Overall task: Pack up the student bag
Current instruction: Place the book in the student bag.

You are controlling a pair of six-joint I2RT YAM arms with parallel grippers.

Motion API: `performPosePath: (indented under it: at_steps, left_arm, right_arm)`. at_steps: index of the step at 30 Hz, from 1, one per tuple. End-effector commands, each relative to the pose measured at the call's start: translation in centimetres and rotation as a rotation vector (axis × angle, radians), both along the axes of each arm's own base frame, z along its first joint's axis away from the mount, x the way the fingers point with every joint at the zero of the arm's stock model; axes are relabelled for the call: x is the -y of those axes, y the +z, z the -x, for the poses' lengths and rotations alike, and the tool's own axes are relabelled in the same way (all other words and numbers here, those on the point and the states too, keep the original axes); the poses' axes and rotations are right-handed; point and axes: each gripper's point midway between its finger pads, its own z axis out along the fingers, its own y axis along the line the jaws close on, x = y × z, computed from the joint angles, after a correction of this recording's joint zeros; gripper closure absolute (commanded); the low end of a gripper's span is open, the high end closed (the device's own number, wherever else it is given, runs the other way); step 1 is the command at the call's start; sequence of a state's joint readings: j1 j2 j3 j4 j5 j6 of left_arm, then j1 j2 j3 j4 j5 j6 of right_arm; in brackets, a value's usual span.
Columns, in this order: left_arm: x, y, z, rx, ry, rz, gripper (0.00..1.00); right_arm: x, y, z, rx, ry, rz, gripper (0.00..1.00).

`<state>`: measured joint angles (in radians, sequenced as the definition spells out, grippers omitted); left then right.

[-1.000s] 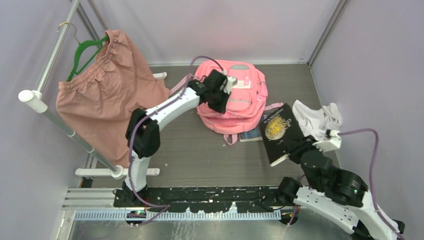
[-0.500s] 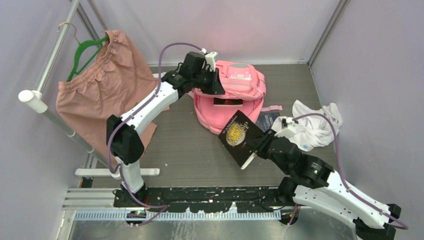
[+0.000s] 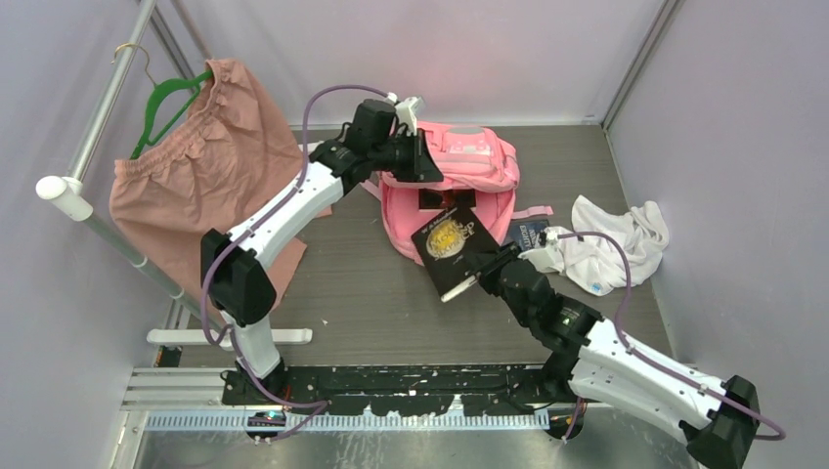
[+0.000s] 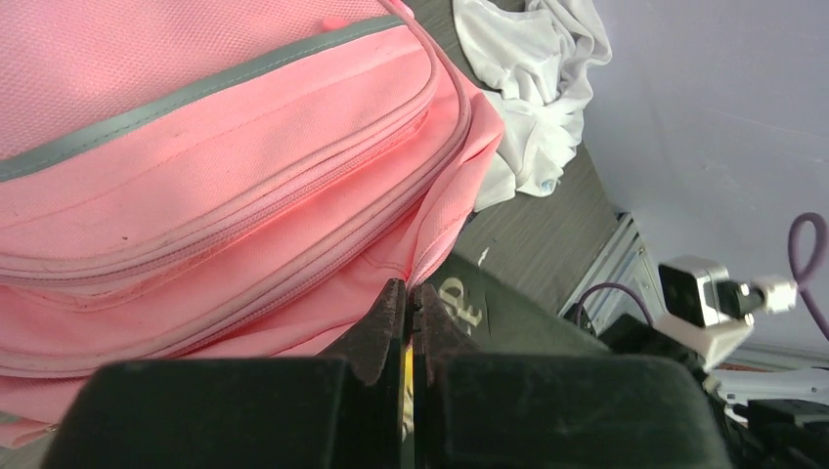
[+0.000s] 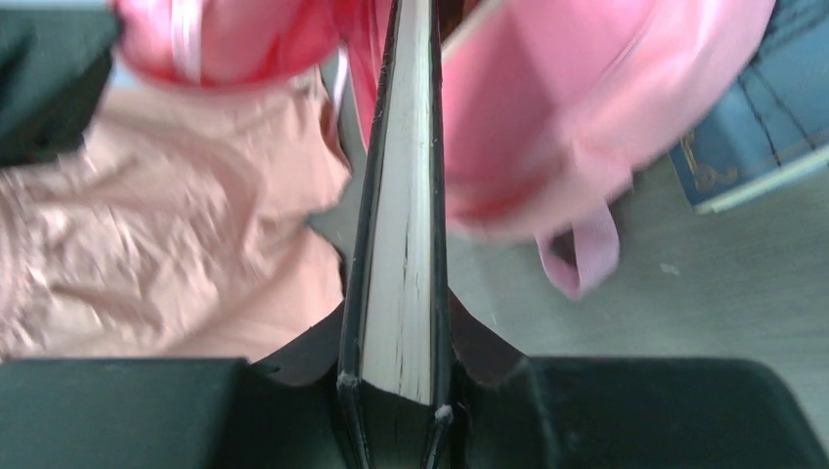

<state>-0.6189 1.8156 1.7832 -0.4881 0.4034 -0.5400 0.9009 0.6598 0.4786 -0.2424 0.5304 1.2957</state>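
The pink student bag (image 3: 464,191) lies at the back middle of the table, its top flap raised and the pink inside showing under it, with a dark book in it. My left gripper (image 3: 418,161) is shut on the bag's fabric edge (image 4: 430,264) and holds it up; its tips (image 4: 409,293) pinch the pink cloth. My right gripper (image 3: 481,272) is shut on a black book with a gold emblem (image 3: 448,244). It holds the book tilted, far end at the bag's opening. In the right wrist view the book's page edge (image 5: 403,215) points into the pink bag (image 5: 547,127) between my fingers (image 5: 396,337).
A blue book (image 3: 526,233) lies on the table right of the bag. A white cloth (image 3: 614,239) is crumpled at the right. A dusty-pink garment (image 3: 200,191) hangs on a green hanger from the rail (image 3: 93,220) at the left.
My right arm has carried the black book left and forward, from the table's right side to the bag's opening. My left gripper has lifted the bag's flap, so the opening shows.
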Motion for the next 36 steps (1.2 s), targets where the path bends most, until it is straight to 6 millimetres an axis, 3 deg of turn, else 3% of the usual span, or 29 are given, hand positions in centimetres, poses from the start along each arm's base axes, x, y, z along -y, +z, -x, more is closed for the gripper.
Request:
performPosePath:
  at_steps: [1, 8, 12, 15, 16, 17, 19, 20, 22, 30, 36]
  left_arm:
    - [0.0, 8.8, 3.1, 0.143, -0.075, 0.168, 1.0]
    - [-0.3, 9.7, 4.9, 0.142, -0.103, 0.203, 1.0]
    - [-0.3, 10.1, 5.5, 0.137, -0.118, 0.218, 1.0]
    - [-0.6, 9.9, 5.7, 0.144, -0.106, 0.202, 1.0]
    - [-0.8, 9.8, 5.8, 0.147, -0.101, 0.197, 1.0]
    - [-1.1, 9.6, 5.7, 0.15, -0.089, 0.188, 1.0]
    - [-1.5, 9.3, 5.8, 0.153, -0.078, 0.174, 1.0]
    - [-1.7, 9.1, 5.8, 0.153, -0.072, 0.161, 1.0]
    - [-2.4, 8.4, 5.6, 0.155, -0.048, 0.116, 1.0]
    - [-4.2, 6.8, 4.3, 0.158, 0.021, 0.064, 1.0]
    - [-4.6, 6.3, 3.0, 0.149, 0.045, 0.064, 1.0]
  right_arm:
    - [1.5, 7.8, -5.6, 0.184, -0.209, -0.328, 0.99]
    - [3.2, 7.3, -11.0, 0.22, -0.361, -0.372, 0.99]
    - [1.9, 5.2, -14.6, 0.182, -0.405, -0.259, 0.99]
    - [-0.7, 4.0, -17.4, 0.126, -0.371, -0.194, 0.99]
    - [-1.5, 3.3, -18.1, 0.114, -0.354, -0.183, 0.94]
    - [-2.4, 2.7, -18.7, 0.105, -0.332, -0.183, 0.81]
    - [-4.2, 1.7, -19.9, 0.094, -0.262, -0.149, 0.34]
    - [-4.8, 0.8, -20.1, 0.05, -0.238, -0.117, 0.24]
    - [-5.2, -0.9, -19.4, -0.018, -0.195, -0.061, 0.19]
    - [-3.4, -1.3, -12.9, -0.071, -0.088, -0.049, 0.18]
    - [-3.6, -1.5, -7.9, -0.101, 0.108, 0.011, 0.12]
